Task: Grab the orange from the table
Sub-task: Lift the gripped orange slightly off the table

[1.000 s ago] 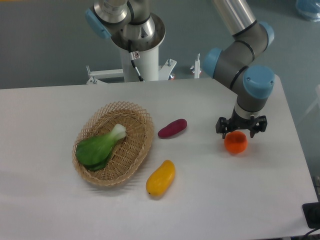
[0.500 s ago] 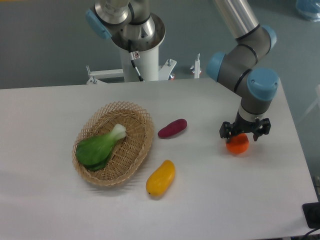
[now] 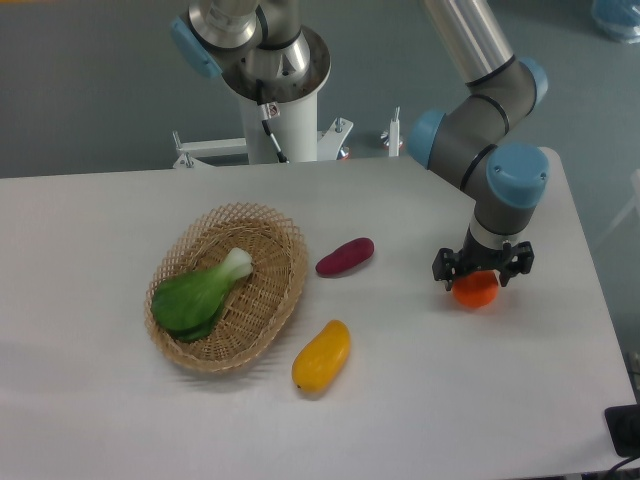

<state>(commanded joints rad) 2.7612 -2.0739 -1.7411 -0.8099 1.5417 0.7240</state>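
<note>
A: Camera view, left to right: a basket (image 3: 262, 300) holding a leafy green (image 3: 197, 296), a yellow fruit (image 3: 321, 356), a purple one (image 3: 345, 256).

B: And the orange (image 3: 478, 291)?

A: Far right on the table (image 3: 90, 410), bright, its top hidden under the gripper (image 3: 482, 268).

B: Gripping?

A: Fingers straddle it; can't tell. It sits lower than a second ago.
</note>
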